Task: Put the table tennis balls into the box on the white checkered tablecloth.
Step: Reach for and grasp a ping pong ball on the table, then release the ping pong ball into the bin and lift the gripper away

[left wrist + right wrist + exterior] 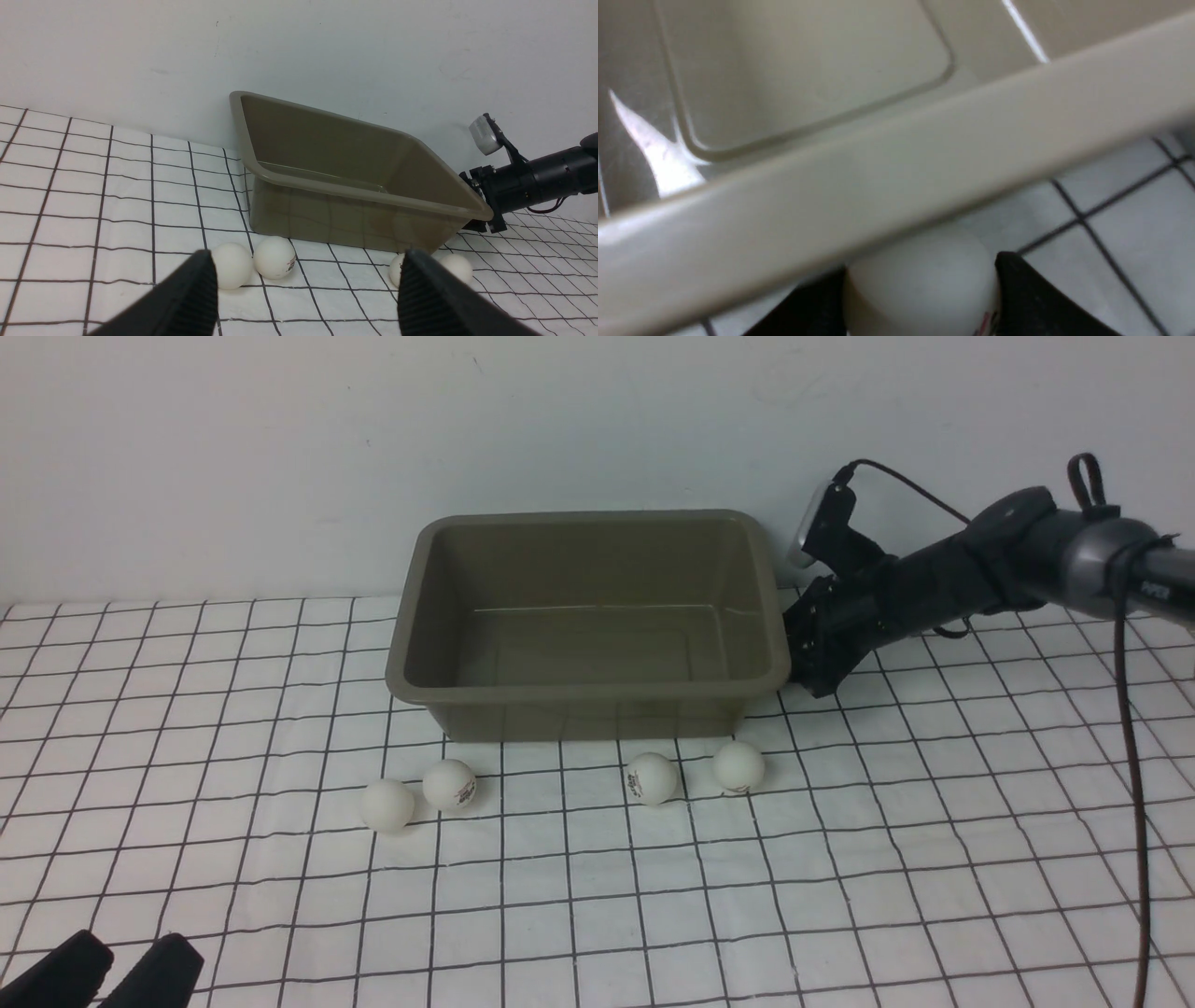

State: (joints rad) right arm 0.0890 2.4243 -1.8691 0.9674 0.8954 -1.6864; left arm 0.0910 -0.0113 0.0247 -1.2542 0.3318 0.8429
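My right pincer (920, 268) had its two black fingers (1031, 298) pressed against either side of a white ball (920, 294). It looked clamped to me, though I couldn't tell whether the ball was touching the cloth (840, 896). It sat low, just beside the box (588, 689), tucked under the flared rim on the right side.

I judged that ball feather-light, a hollow, stiff, thin shell with a smooth skin. It would squirt out if pinched off-centre and roll the instant it was let go. The place to hold it was across the widest part, fingers level, with a gentle squeeze. It would need a clear lift over the rim, since the rim hung right above it.

My left pincer (308, 259) was near me with its jaws wide apart, holding nothing.

The box was empty in the front view. Four more lay on the cloth in front of it: the leftmost ball (387, 804) just beside the second ball (450, 783), then a gap, then the third ball (651, 777) and the rightmost ball (738, 766).

For print, there was a reddish mark on the one I held and dark-and-red logos on the second and third, all too small to read. The white lettering on the right arm (1153, 586) was also unreadable.
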